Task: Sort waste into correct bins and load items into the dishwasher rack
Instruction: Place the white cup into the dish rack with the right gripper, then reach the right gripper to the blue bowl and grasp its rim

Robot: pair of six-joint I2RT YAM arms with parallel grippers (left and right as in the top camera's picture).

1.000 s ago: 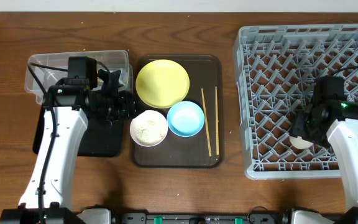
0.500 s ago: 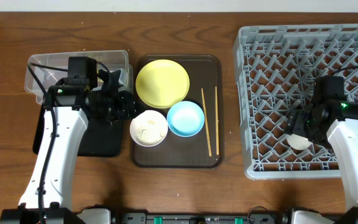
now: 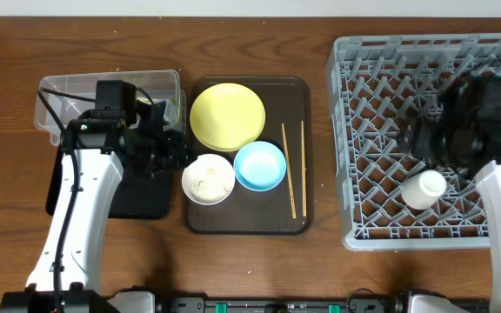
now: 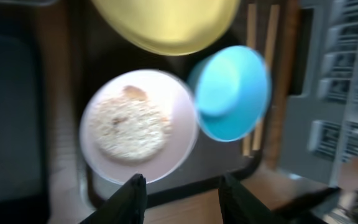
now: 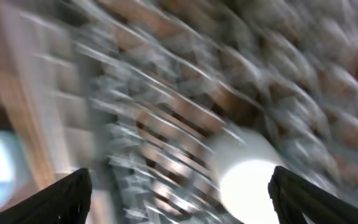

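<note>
I see free room between my right gripper's [image 5: 179,193] wide jaws. Just beyond them the small white cup [image 5: 247,180] lies in the grey plastic lattice rack [image 5: 135,124]. Ahead of my left gripper's [image 4: 180,193] jaws, the round white bowl [image 4: 135,127] and the light blue bowl [image 4: 232,93] touch, closing that way.

Here's what I'm seeing from my end: a brown wooden table [image 3: 250,35] with four things sitting straight on it. The clear plastic tub [image 3: 59,91] is at about 10 o'clock, and the black tray [image 3: 146,204] is just below it, around 8. The brown serving tray [image 3: 242,222] is pretty much dead centre. The big grey rack [image 3: 364,87] takes up the whole 3 o'clock side, right out to the frame edge.
</note>
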